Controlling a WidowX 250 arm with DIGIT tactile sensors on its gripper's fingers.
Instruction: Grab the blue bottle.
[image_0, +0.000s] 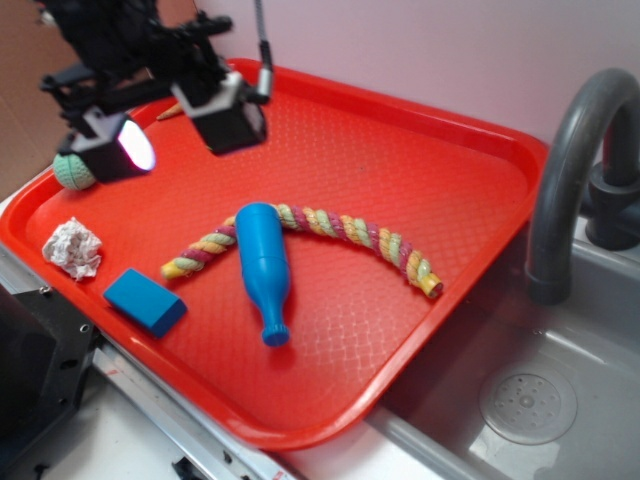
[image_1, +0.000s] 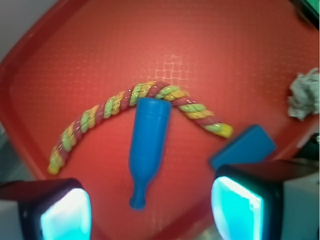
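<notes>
While the blue bottle (image_0: 262, 265) lies untouched on its side, the grab is judged not yet begun; approach, descent and closing all remain.

Left to right, exterior view:
- Green ball (image_0: 72, 172), far-left corner of the red tray (image_0: 420, 150).
- Crumpled paper wad (image_0: 73, 248), left edge.
- Gripper (image_0: 182, 126), raised over the far-left tray, jaws spread wide, holding nothing.
- Flat blue block (image_0: 145, 301), near-left.
- Blue bottle, tray centre, base touching the braided rope (image_0: 345, 232), neck pointing to the near edge; well apart from the gripper, nearer and to its right.
- Grey faucet (image_0: 575, 150), right, beyond the tray.
</notes>
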